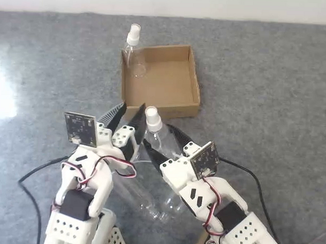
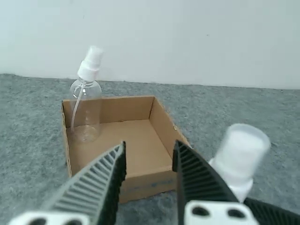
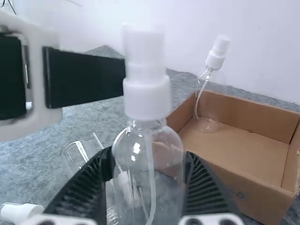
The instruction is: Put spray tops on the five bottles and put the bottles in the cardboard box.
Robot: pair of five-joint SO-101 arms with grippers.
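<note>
The cardboard box [image 1: 177, 109] [image 2: 157, 122] [image 3: 262, 126] lies just beyond both arms. One clear bottle with a white spray top [image 1: 134, 54] [image 2: 86, 105] [image 3: 211, 89] stands upright in its far left corner. My right gripper [image 1: 161, 142] [image 3: 146, 168] is shut on a second clear bottle [image 1: 157, 137] [image 3: 147, 173], held upright in front of the box with a white spray top [image 1: 152, 118] [image 2: 240, 152] [image 3: 145, 79] on its neck. My left gripper [image 1: 130, 113] [image 2: 149, 147] is open right beside that spray top, holding nothing.
Uncapped clear bottles [image 1: 150, 194] [image 3: 77, 152] lie on the grey carpet between the two arms. A loose white spray top [image 3: 18, 213] rests near them. Black cables [image 1: 38, 168] trail at both sides. Open carpet surrounds the box.
</note>
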